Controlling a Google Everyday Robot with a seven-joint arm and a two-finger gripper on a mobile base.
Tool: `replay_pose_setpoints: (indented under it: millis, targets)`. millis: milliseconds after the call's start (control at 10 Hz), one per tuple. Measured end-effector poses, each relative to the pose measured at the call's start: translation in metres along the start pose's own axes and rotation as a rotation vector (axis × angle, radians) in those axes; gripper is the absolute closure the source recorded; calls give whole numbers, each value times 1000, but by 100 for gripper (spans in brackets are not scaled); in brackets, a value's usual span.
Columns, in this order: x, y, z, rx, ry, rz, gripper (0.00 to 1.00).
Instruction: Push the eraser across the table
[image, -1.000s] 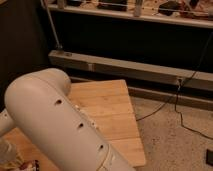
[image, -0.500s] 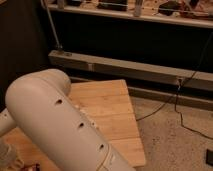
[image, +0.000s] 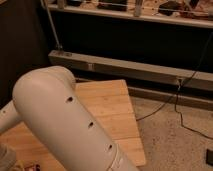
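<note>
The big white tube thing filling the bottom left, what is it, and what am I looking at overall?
That white tube is the robot's arm, seen very close, so it blocks much of the single camera view. Where the camera sits is not known. Behind the arm is a small table of light wooden planks, standing on a speckled floor with a black cable trailing across it. A dark shelf unit stands behind. The pincer at the arm's end is out of sight, shut, and no eraser is visible, so whether anything is held cannot be seen.

The table (image: 112, 112) is a small square top of pale yellowish planks with clear grain and seams. The eraser can't be seen. The gripper is out of sight, closed.
</note>
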Motion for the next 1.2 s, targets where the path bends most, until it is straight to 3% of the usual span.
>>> replay_pose_setpoints:
  millis: [200,400,600,900,1200]
  targets:
    - [-23,-5,-10,3,-74,28,100]
    - [-52,-8,-5,25,-152,28,100]
    - [-65,-10,7,52,-180,28,100]
    - [-66,-11,26,78,-164,20,100]
    - [-54,0,34,84,-106,-26,100]
